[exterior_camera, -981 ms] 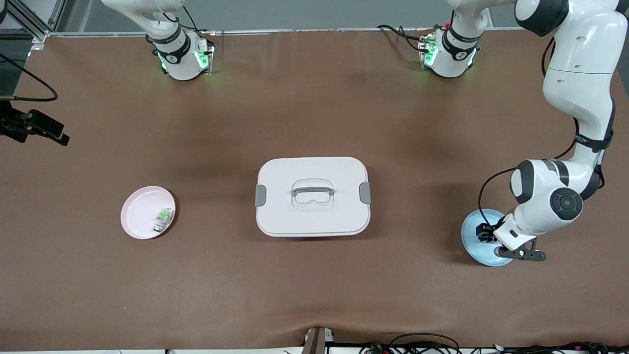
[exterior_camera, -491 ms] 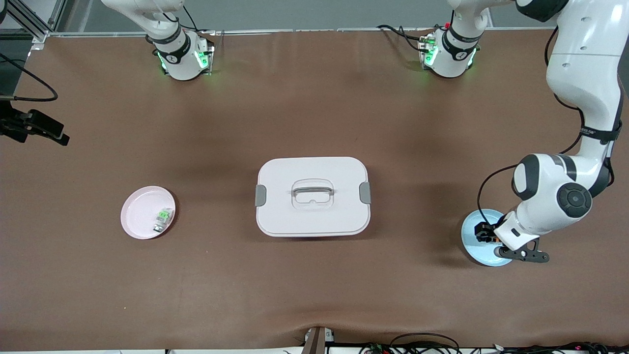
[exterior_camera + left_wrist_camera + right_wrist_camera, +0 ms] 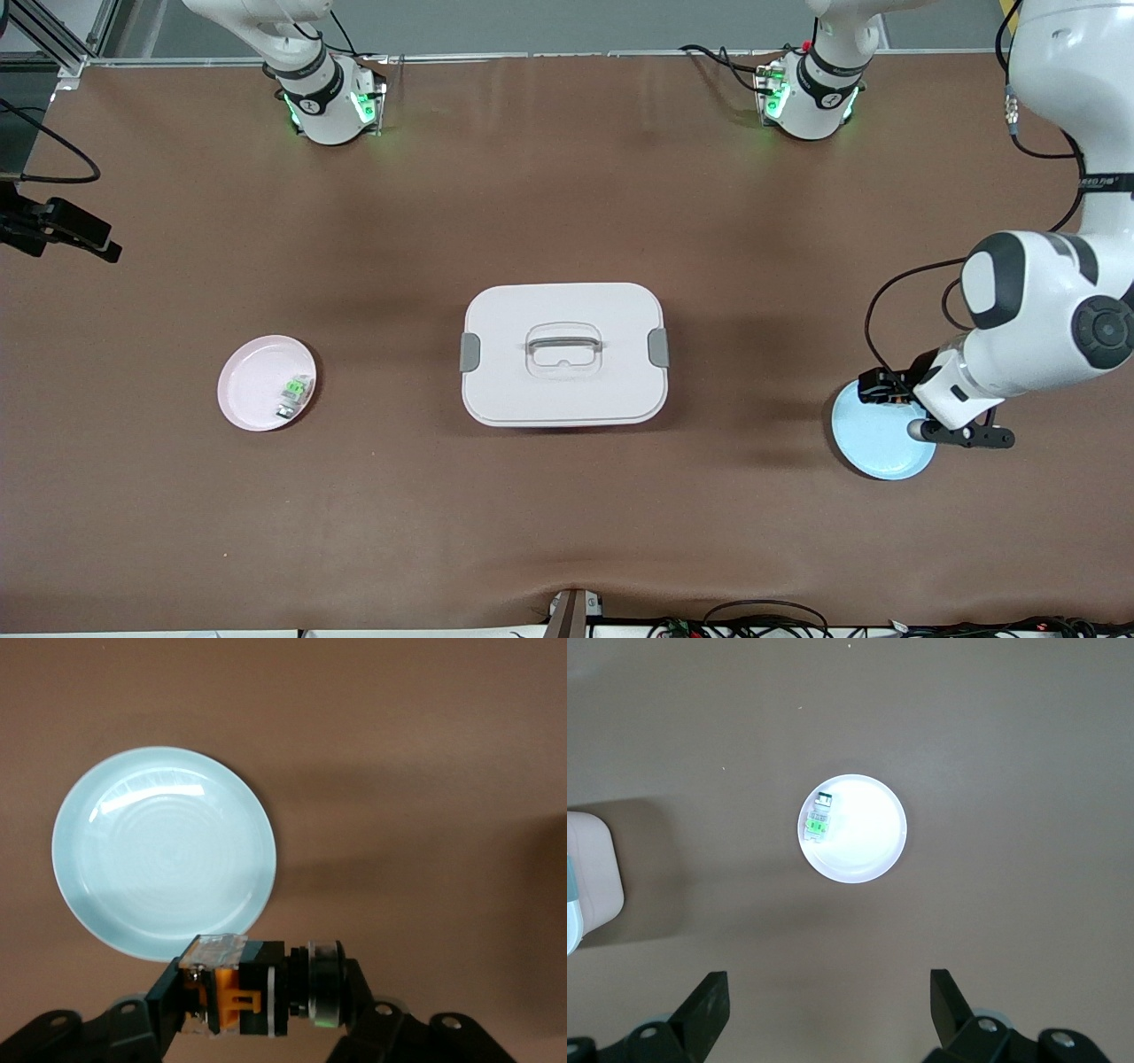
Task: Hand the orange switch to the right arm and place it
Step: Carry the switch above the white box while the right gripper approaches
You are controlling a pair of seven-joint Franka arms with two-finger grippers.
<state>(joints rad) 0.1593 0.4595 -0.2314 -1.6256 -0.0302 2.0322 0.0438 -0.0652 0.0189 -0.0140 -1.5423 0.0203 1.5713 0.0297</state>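
Up comes the left arm — a second ago its claw was down on the blue plate, now it has lifted and pulled back toward its own base, switch and all. The left gripper hangs over the plate's base-side rim, fingers clamped on the orange switch, which lies crosswise between them, long axis level, orange tab at one end, round cap at the other. So the switch is off the table, in the air, held by its ends.

Below it the blue plate sits bare at the left arm's end of the table. Toward the middle is the white box, lid on, handle up. Farther along, at the right arm's end, the pink plate holds the green switch.

And the right gripper? Spread wide, parked high over that pink plate, at the edge of the front view, waiting.

My read: the handover hinges on that gap. The two claws are well apart, with the box between them, so both must travel toward the centre, above the lid. With the switch gripped by its ends, the right fingers would likely take the middle of the body. Plenty of open tabletop all round.
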